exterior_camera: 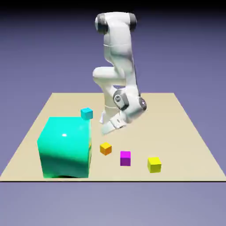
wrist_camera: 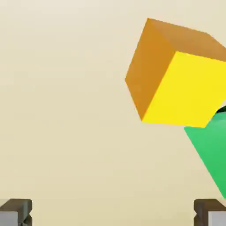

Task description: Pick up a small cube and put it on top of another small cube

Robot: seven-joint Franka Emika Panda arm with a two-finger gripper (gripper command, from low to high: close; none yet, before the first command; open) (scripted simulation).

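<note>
1. Eyes on the small orange cube (exterior_camera: 105, 148): it sits flat on the tan table (exterior_camera: 185, 132), just off the lower corner of the big teal cube (exterior_camera: 65, 148), close beside it with a thin strip of table between them.

2. In the hand view that orange cube (wrist_camera: 176, 75) fills the upper right, one lit face reading yellow, and the green wedge (wrist_camera: 212, 154) under it looks like the big cube's edge creeping into shot.

3. Your gripper (exterior_camera: 109, 126) hangs above and a touch behind the cube, angled down toward it, well clear of the table.

4. Jaws are spread wide and empty: the two grey fingertips (wrist_camera: 15, 212) sit at opposite bottom corners of the hand view with nothing but bare table between them.

5. So the cube is off-centre, up and right of the gap; by my read you are lining up, not yet ready to drop.

6. Mind that teal block on the approach: it crowds one side of the cube, so a finger has little room there.

7. Stacking targets wait farther along the front: the magenta cube (exterior_camera: 125, 158) nearest, then the yellow cube (exterior_camera: 154, 164); a small cyan cube (exterior_camera: 87, 114) rests beside the big block's top far edge.
</note>
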